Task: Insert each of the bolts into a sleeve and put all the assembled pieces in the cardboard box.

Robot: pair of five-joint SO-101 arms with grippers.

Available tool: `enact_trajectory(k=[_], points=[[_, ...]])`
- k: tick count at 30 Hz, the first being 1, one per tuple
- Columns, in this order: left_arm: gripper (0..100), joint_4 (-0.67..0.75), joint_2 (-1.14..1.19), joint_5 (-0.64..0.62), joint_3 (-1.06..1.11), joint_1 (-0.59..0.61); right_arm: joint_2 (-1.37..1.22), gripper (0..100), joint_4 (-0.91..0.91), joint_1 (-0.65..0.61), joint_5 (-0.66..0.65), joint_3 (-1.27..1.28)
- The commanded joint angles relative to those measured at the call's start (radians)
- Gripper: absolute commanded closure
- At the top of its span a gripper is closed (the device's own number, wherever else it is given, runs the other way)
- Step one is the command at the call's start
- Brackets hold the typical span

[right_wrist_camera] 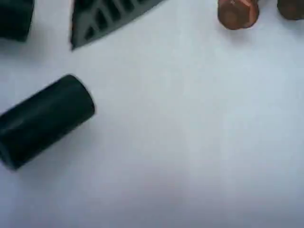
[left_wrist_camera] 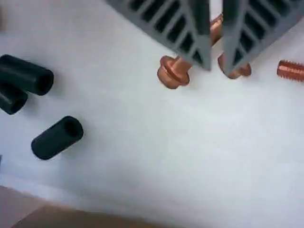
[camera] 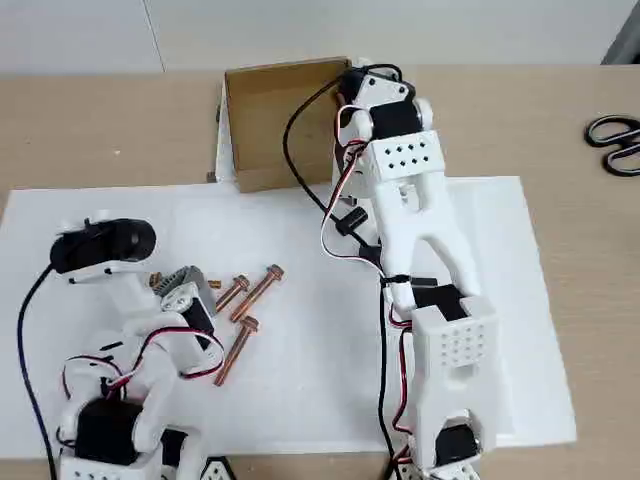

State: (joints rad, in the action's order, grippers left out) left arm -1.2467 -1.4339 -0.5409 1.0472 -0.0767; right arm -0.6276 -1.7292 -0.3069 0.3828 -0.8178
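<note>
Nothing assembled yet: bolts (camera: 255,292) loose, sleeves (left_wrist_camera: 57,137) empty, box (camera: 270,120) unfilled; left gripper (left_wrist_camera: 217,69) over a bolt (left_wrist_camera: 173,73), grip cannot be told

Pale wooden bench (camera: 560,120) with even, soft lighting, white sheet (camera: 300,400) spread over the bench's middle and near edge, black-handled scissors (camera: 615,143) at the right edge, pale grey surface (camera: 300,30) beyond the far edge.

Cardboard box (camera: 270,120) stands at the far edge of the white sheet (camera: 300,400). Three copper bolts (camera: 258,290) lie loose on the sheet, just beside the left gripper (camera: 183,283). Right arm (camera: 420,230) extends alongside the box. Scissors (camera: 615,145) lie off the sheet, well apart.
</note>
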Motion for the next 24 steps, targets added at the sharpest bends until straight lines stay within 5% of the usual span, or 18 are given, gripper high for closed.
enact_trajectory(k=[1, 10, 24], points=[[99, 0.006, 0.008, -0.012, 0.002, 0.006, -0.050, 84.4, 0.002, -0.007, 0.284, 0.000], [99, 0.006, 0.008, -0.012, 0.002, 0.006, -0.051, 84.4, 0.004, -0.012, -0.193, 0.000], [99, 0.063, 0.008, -0.011, 0.038, 0.006, -0.050, 84.4, 0.007, -0.015, -0.155, -0.080]])
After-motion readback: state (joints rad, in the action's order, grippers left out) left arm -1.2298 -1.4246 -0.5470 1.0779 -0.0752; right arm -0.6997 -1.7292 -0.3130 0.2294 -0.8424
